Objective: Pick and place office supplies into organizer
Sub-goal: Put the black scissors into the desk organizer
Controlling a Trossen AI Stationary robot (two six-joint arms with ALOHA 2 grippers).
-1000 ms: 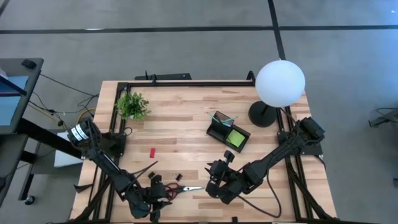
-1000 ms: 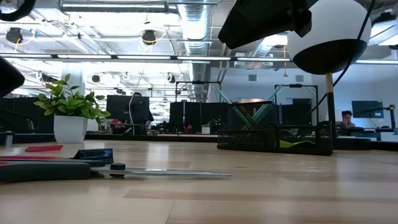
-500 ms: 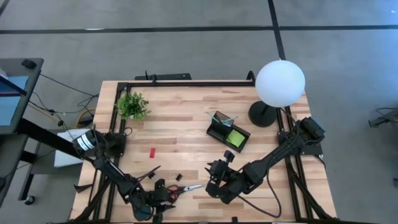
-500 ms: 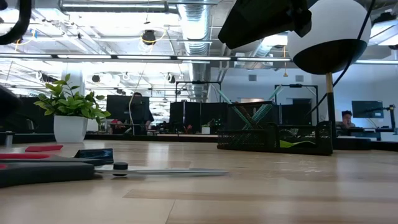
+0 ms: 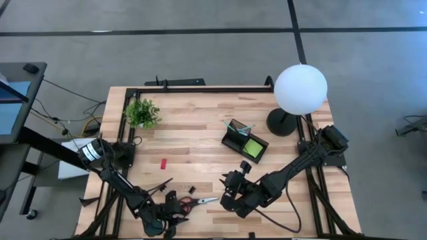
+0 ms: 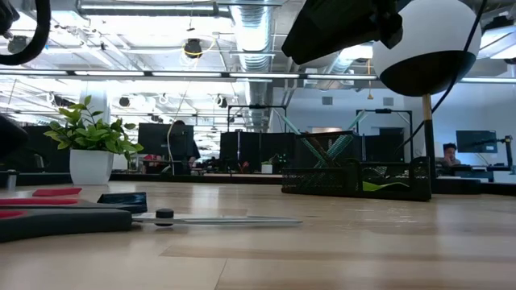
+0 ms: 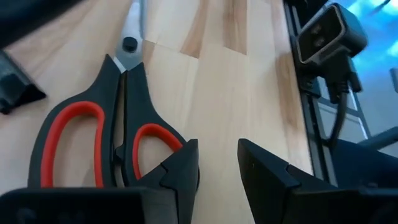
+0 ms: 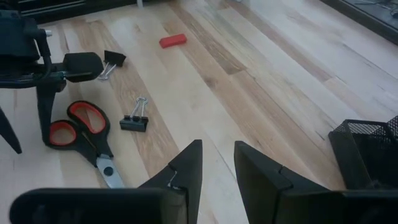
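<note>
The red-handled scissors (image 5: 198, 201) lie flat and closed near the table's front edge. My left gripper (image 7: 217, 155) is open and low at their handle end (image 7: 93, 137). My right gripper (image 8: 217, 152) hovers open, right of the blade tip, with nothing between its fingers. A black clip (image 8: 135, 119) and a second clip (image 8: 106, 62) lie beyond the scissors, with a small red block (image 5: 163, 163) farther back. The black organizer (image 5: 245, 141) stands toward the back right, holding a lime-green pad (image 5: 253, 148) and teal pens (image 5: 237, 126). My left gripper has one fingertip (image 7: 181, 163) against the outer rim of the scissors' smaller handle loop (image 7: 158, 138), and the other finger stands over bare wood. The fingers slant down from the table's near left. The scissors lie flat on the table.
A potted plant (image 5: 142, 113) stands at the back left and a white globe lamp (image 5: 300, 90) on a black base (image 5: 281, 123) at the back right. A dark clip (image 5: 159, 185) lies left of the scissors. A small camera (image 7: 326, 31) sits at the front edge.
My left gripper has come down toward the scissors' handles. The scissors have slid a little along the table toward its right.
</note>
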